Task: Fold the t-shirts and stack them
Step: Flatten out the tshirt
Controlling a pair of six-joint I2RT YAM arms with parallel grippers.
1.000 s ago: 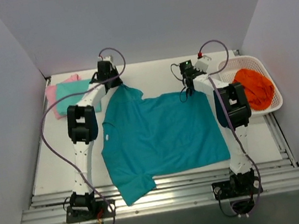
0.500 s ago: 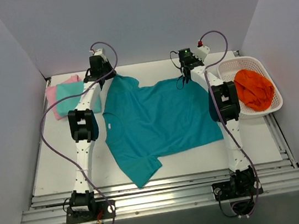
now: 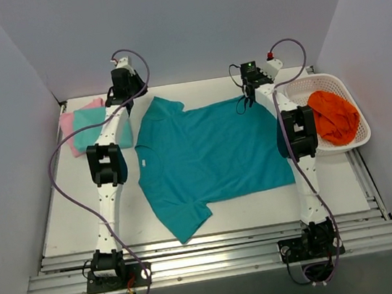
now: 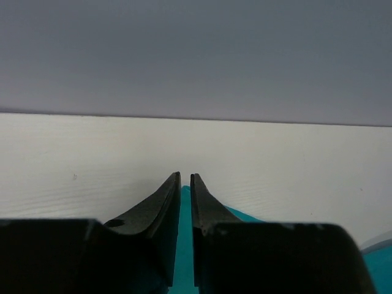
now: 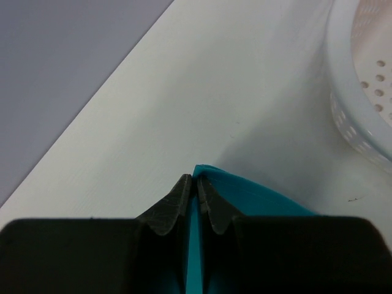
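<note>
**Right pincer pinching the teal tee, left one a crack apart**

On the white table point(image 3: 196, 92), seen from the overhead camera, the teal t-shirt point(image 3: 212, 156) lies spread flat between my two arms, collar toward the left arm and one sleeve pointing at the near edge. My right gripper point(image 3: 248, 88) sits at the shirt's far right corner. My left gripper point(image 3: 123, 84) hangs near the far left, apart from the far sleeve as far as this angle shows. A folded aqua t-shirt point(image 3: 97, 120) rests on a pink t-shirt point(image 3: 69, 128) at the table's far left corner. A white basket point(image 3: 296, 83) on the right holds an orange cloth point(image 3: 334, 116).

From the left wrist, the left gripper point(image 4: 185, 177) has its fingers a narrow slit apart, tips not touching. The teal t-shirt point(image 4: 184, 245) shows through the slit and beneath the fingers; I cannot see it pinched.

From the right wrist, the right gripper point(image 5: 194, 179) is closed tight on the teal t-shirt point(image 5: 257, 196), a point of cloth poking out at the tips. The white basket point(image 5: 361, 116) stands just beyond, to the right.
</note>
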